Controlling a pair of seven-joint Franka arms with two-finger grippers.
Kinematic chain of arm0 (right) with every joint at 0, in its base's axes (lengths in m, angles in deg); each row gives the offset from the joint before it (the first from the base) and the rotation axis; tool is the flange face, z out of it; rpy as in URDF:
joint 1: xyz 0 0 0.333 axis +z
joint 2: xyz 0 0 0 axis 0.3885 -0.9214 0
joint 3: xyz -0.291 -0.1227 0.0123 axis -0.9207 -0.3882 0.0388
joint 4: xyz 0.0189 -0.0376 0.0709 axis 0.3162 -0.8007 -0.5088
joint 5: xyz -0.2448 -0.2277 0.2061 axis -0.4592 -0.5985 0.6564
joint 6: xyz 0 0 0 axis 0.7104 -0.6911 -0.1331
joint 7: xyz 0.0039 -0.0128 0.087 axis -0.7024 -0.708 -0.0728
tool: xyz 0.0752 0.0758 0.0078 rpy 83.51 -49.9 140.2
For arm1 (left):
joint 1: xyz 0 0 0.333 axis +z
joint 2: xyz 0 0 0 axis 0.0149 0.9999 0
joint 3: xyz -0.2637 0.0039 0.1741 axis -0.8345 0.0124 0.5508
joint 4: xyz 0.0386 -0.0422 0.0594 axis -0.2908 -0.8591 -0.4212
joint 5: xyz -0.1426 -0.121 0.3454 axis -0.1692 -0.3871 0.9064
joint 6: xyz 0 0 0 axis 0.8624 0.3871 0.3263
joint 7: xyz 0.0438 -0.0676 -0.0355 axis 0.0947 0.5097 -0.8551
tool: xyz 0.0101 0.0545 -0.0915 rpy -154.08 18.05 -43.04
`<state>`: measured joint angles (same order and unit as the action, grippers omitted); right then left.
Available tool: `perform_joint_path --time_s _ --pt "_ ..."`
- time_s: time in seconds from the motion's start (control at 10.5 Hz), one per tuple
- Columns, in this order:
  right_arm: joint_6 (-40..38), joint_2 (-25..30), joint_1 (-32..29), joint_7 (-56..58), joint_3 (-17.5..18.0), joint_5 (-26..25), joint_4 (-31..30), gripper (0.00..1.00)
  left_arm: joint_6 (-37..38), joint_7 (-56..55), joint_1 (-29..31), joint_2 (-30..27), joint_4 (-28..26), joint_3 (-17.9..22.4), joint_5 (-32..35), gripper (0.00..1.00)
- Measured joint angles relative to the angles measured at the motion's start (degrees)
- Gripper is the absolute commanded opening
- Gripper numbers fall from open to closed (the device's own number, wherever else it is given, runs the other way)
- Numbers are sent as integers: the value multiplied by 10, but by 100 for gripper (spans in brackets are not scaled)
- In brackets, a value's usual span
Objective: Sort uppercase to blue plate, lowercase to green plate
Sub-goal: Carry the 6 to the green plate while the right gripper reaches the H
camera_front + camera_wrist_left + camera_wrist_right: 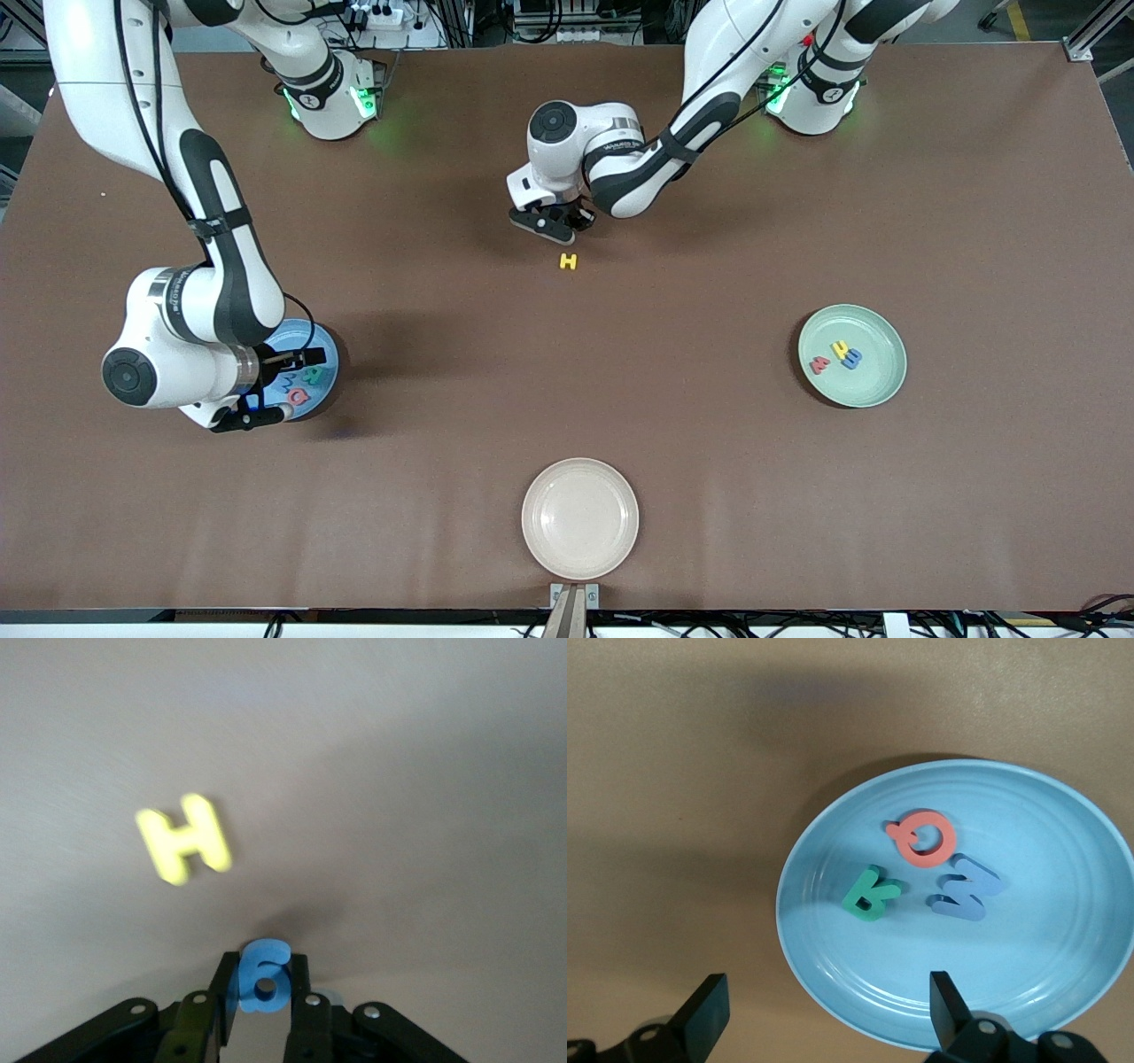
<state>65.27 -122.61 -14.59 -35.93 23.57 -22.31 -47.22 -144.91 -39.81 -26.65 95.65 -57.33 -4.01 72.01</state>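
Fingers [229,992] of our left gripper [263,997] are pinched tight on the blue g [264,976], which lies flat between them just over the tabletop [709,496] in the middle, toward the robots' bases. Close by it the yellow H [568,261] lies flat on the bare tabletop, a little nearer the front camera than the spot under our left gripper [554,223].

Our right gripper [828,1014] hangs over the blue plate [1063,992] with its fingers [946,1005] spread wide and nothing between them. In that plate we see the red Q [923,838], the green R [871,894] and the blue M [964,890], near one another. The blue plate [321,341] sits toward the right arm's end of the tabletop, partly covered by the arm.

Toward the left arm's end sits the green plate [881,381]. In it lie a yellow letter [839,348], a blue letter [852,358] and a red letter [820,364], bunched together.

A cream plate [580,518] sits at the tabletop's edge nearest the front camera, with nothing in it.
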Motion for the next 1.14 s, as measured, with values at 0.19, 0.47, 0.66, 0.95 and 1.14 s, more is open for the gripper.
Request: perform_joint_path --time_s 0.19,0.47,0.66,0.95,1.14 --pt "0 0 5 -4 1 0 0 100 41 0 51 -54 9 -14 0 0" --pt "0 1 25 -26 3 1 0 100 68 31 188 -132 9 -76 0 0" --pt "0 3 50 -72 4 1 1 100 78 79 246 -155 7 -77 0 0" --pt "1 14 125 -195 6 2 1 100 82 212 309 -163 7 -29 -31 0" --pt "7 19 167 -263 6 2 1 100 87 323 333 -174 7 39 -80 0"
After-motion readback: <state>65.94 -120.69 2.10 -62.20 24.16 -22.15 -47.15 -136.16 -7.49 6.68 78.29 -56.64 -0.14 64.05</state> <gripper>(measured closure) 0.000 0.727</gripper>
